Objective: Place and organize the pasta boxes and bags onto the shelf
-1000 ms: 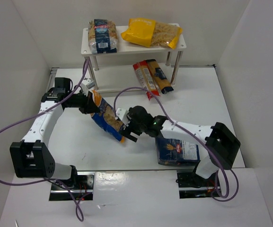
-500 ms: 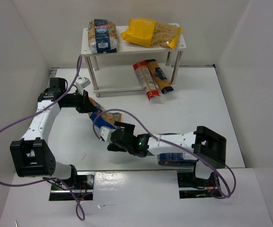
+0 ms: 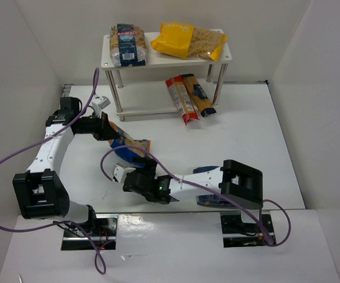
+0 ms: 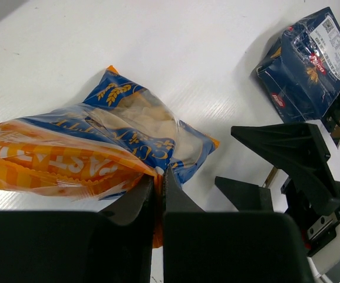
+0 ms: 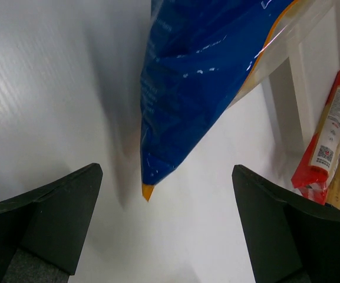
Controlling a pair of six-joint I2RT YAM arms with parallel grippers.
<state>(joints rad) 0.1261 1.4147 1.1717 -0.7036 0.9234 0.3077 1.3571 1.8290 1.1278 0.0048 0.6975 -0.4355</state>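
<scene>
My left gripper (image 3: pixel 106 128) is shut on the edge of the blue-and-orange pasta bag (image 3: pixel 129 145), pinching its orange seam (image 4: pixel 157 177). The bag (image 4: pixel 99 138) hangs from it, just above the table in front of the shelf's left end. My right gripper (image 3: pixel 129 177) is open and empty, just below the bag's lower corner (image 5: pixel 149 188), with its fingers (image 5: pixel 58 206) wide apart. The flat dark blue pack (image 4: pixel 308 65) lies on the table, mostly hidden under the right arm in the top view (image 3: pixel 212 200). The white shelf (image 3: pixel 223 56) carries a blue-labelled clear bag (image 3: pixel 128 45) and a yellow bag (image 3: pixel 187 40).
Long red and orange packets (image 3: pixel 188 99) lie at the shelf's lower tier on the right, the red one also showing in the right wrist view (image 5: pixel 326 147). A shelf leg (image 5: pixel 293 100) stands beyond the bag. White walls enclose the table on three sides.
My right arm has swung left, away from the dark blue pack, and now sits low under the bag. My left gripper drew the bag slightly left.
</scene>
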